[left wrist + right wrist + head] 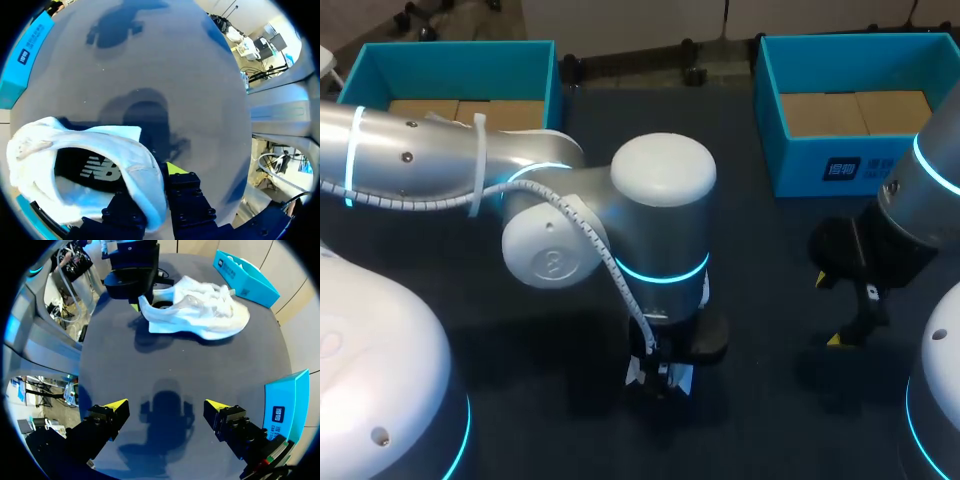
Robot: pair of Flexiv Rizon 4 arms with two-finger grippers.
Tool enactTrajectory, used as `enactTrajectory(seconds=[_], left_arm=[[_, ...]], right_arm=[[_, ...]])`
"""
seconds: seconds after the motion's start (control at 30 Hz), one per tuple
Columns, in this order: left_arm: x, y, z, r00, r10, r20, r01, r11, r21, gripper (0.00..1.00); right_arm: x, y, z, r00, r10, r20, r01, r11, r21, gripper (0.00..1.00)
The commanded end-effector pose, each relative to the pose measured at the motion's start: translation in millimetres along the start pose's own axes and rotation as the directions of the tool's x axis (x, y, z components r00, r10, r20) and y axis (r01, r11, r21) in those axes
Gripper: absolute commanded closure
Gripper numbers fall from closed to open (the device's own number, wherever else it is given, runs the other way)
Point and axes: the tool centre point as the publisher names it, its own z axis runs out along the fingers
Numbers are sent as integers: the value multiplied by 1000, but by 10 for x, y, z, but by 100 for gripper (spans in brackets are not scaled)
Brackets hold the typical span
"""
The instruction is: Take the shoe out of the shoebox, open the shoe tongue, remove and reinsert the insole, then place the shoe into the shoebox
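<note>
A white shoe (200,315) stands on its sole on the dark table, toe toward a blue shoebox (245,277). My left gripper (142,297) stands at its heel. In the left wrist view the heel wall of the shoe (142,175) runs between the two fingers of that gripper (152,187), one inside the opening and one outside, pinching it. The black insole (95,170) shows inside. In the head view my left arm hides nearly the whole shoe, with the left gripper (670,365) under the wrist. My right gripper (167,407) hangs open over bare table, well short of the shoe.
Two open blue boxes stand at the back: one at the left (455,60), one at the right (820,165). My right gripper (830,310) is in front of the right one. My bulky left arm (660,200) crosses the middle of the table.
</note>
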Motion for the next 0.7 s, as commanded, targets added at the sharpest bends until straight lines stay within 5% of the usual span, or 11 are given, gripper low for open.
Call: enactTrajectory(seconds=[0.03, 0.3, 0.7], left_arm=[[-60, 148, -253, 1000, -3, 6, 3, 999, 32, 100], [-255, 352, -784, 1000, -9, 7, 8, 996, 94, 100], [-510, 794, -1177, 996, -84, 4, 84, 992, 98, 100]], right_arm=[[13, -6, 5, 1000, 0, 3, 0, 1000, 0, 0], [13, -6, 5, 1000, 0, 3, 0, 1000, 0, 0], [13, -6, 5, 1000, 0, 3, 0, 1000, 0, 0]])
